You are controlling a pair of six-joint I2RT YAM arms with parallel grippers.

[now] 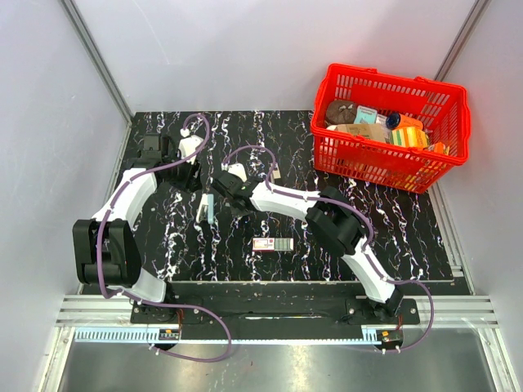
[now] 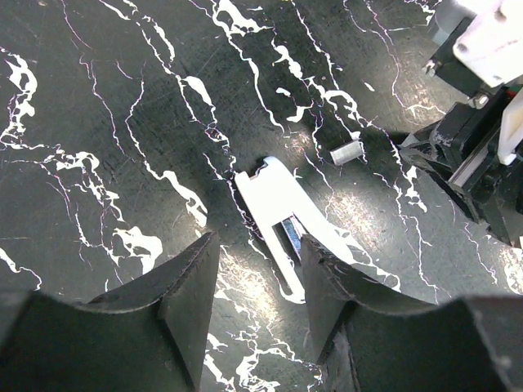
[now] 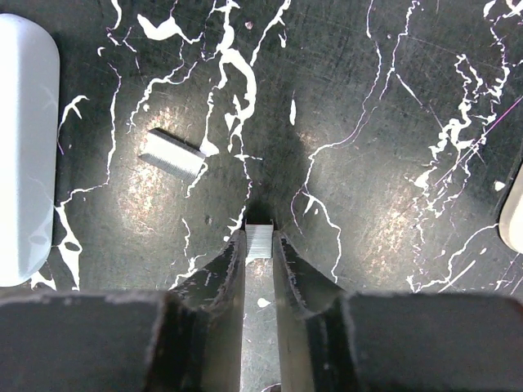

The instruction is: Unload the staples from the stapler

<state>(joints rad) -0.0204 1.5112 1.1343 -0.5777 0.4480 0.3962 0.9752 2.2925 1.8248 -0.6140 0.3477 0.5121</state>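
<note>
The white stapler [image 2: 278, 214] lies opened on the black marble mat, a blue part showing inside it; it also shows in the top view [image 1: 204, 211] and at the left edge of the right wrist view [image 3: 24, 147]. My right gripper [image 3: 260, 245] is shut on a short strip of staples [image 3: 260, 238], low over the mat just right of the stapler [image 1: 222, 189]. A second staple strip [image 3: 172, 153] lies loose on the mat, also seen in the left wrist view [image 2: 346, 152]. My left gripper [image 2: 257, 286] is open and empty, above the stapler's near end [image 1: 192, 167].
A red basket [image 1: 445, 122] with mixed items stands at the back right. A small staple box [image 1: 272, 244] lies on the mat near the front middle. The right arm's wrist [image 2: 482, 155] is close to the right of the left gripper.
</note>
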